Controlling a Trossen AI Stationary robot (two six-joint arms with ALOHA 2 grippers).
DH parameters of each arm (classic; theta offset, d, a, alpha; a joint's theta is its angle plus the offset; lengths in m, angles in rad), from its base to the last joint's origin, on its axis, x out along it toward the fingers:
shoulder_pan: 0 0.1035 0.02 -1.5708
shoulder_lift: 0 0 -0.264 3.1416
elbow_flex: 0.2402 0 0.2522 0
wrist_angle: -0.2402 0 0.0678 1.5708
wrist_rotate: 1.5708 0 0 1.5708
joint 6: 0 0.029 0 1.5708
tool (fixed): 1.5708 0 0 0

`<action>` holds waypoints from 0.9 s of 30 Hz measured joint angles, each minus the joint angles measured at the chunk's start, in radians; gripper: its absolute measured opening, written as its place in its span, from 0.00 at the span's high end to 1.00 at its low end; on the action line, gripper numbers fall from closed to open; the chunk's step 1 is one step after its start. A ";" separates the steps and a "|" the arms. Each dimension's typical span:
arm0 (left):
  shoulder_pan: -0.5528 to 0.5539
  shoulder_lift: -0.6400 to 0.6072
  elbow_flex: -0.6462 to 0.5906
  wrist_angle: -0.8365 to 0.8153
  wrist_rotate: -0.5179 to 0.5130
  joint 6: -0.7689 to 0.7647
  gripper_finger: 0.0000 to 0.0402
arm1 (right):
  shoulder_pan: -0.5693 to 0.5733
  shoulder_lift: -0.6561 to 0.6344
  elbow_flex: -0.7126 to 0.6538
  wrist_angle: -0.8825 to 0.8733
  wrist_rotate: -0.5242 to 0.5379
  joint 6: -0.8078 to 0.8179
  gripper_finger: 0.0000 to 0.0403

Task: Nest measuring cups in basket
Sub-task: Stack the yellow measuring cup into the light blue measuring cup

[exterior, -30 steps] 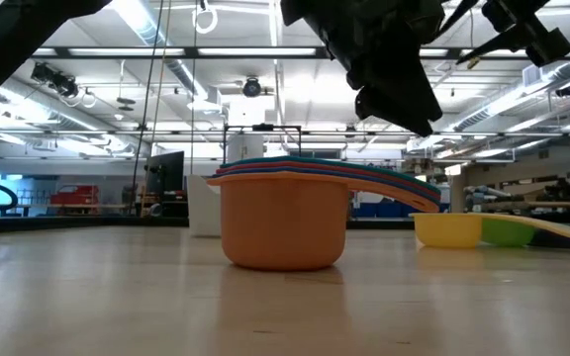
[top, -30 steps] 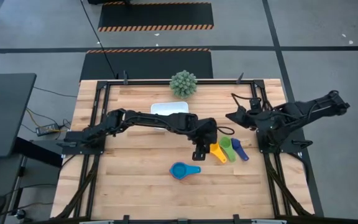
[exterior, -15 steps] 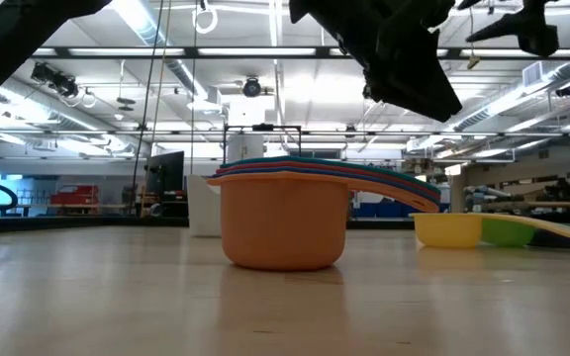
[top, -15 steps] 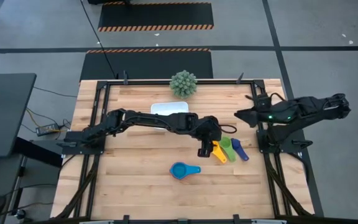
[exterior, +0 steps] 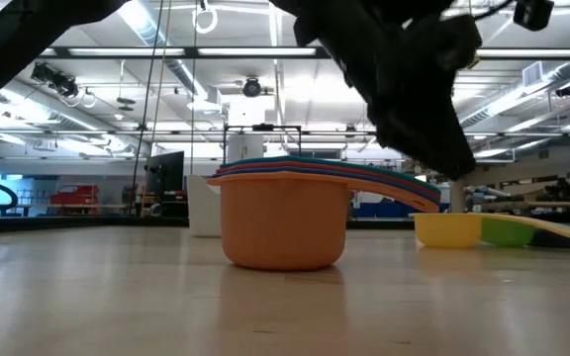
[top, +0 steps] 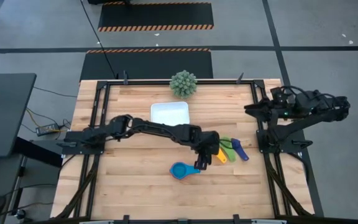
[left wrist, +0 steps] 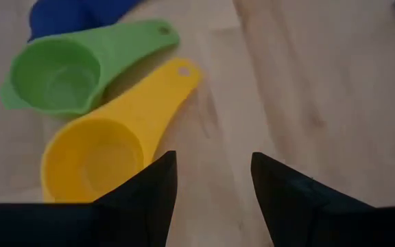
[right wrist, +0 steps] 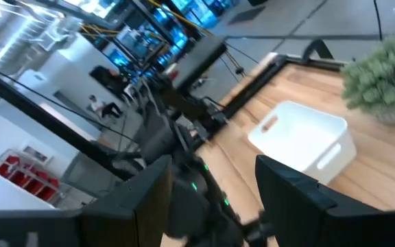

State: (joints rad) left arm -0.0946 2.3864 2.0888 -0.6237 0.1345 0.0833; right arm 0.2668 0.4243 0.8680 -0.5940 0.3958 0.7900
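Left gripper (top: 203,160), jaws parted and empty, hovers beside the yellow cup (left wrist: 94,161) and green cup (left wrist: 53,75), the white basket (top: 170,113) lies well behind, and the right gripper (top: 248,110) waits unclenched at the table's right edge.

Nested cup stack (top: 180,170) (yellow (left wrist: 98,159), green (left wrist: 53,74) loose), empty basket (top: 170,113)

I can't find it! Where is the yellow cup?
In the high view, the yellow cup lies right of the table's middle, beside the green cup, with the left claw just above its near side.
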 joint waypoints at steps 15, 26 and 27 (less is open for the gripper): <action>0.021 0.075 0.000 0.033 -0.117 0.187 0.52 | 0.000 0.027 0.000 0.116 -0.005 -0.006 0.46; 0.019 0.085 0.000 0.026 -0.124 0.242 0.74 | 0.000 0.053 0.000 0.130 -0.005 -0.001 0.46; 0.019 0.085 0.000 0.027 -0.124 0.242 0.76 | 0.000 0.054 0.000 0.130 -0.005 -0.001 0.46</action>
State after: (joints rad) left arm -0.0757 2.4718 2.0892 -0.5968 0.0109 0.3251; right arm 0.2668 0.4779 0.8677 -0.4644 0.3904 0.7895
